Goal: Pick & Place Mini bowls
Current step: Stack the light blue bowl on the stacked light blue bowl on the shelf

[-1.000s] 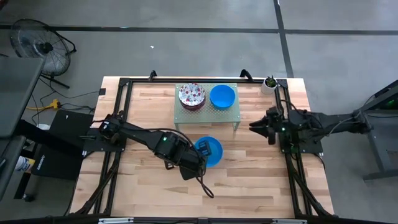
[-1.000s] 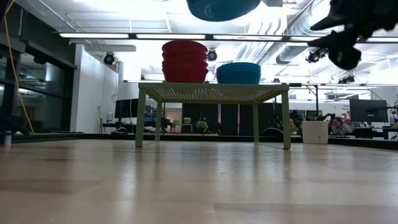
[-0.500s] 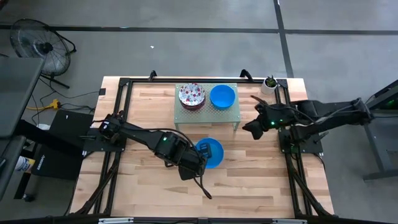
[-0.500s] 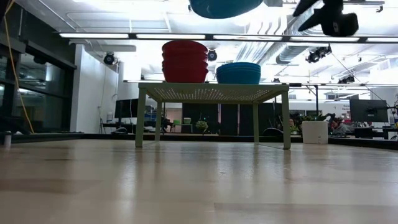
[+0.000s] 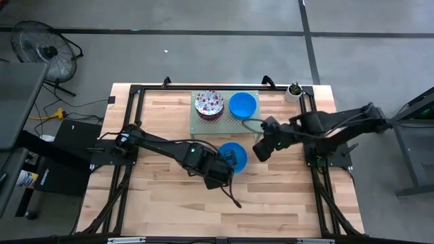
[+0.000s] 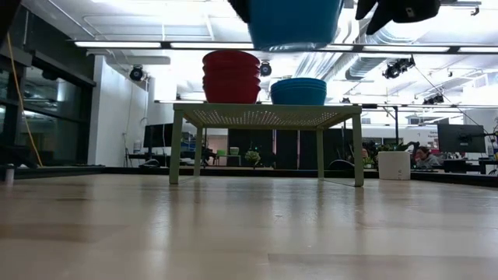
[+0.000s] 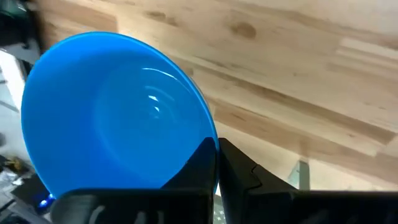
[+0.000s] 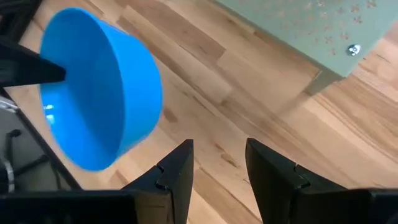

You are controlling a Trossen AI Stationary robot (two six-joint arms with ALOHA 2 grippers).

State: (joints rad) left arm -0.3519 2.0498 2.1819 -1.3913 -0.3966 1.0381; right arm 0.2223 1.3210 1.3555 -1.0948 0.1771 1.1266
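Note:
A bright blue mini bowl (image 5: pixel 234 154) hangs in the air in front of the pale green stand (image 5: pixel 251 125), with my left gripper (image 5: pixel 226 165) shut on it. The low view shows it high above the table (image 6: pixel 296 22). On the stand sit a stack of floral bowls (image 5: pixel 209 104), red outside (image 6: pixel 231 76), and a stack of blue bowls (image 5: pixel 242 104). My right gripper (image 5: pixel 260 149) stands open just right of the held bowl, pointing down at a slant, with nothing between its fingers (image 8: pixel 217 168). My left gripper pinches the blue bowl's rim (image 7: pixel 213 142), one finger inside the bowl and one outside. The fingers come from the near side, slanting down. The bowl is lifted clear of the table and tilted, its opening (image 8: pixel 68 112) turned toward the left arm.
A small potted plant (image 5: pixel 293 91) stands at the table's far right corner. Black frame rails (image 5: pixel 135 91) run along the table's edges. Bare wood (image 5: pixel 271 196) lies in front of the stand toward the near edge.
My right gripper has risen from the table's right edge and swung toward the middle, tipping downward, until it stands beside the held bowl; its fingers stay open. My left gripper has shifted a little toward the right with the blue bowl, which stays clear of the table.

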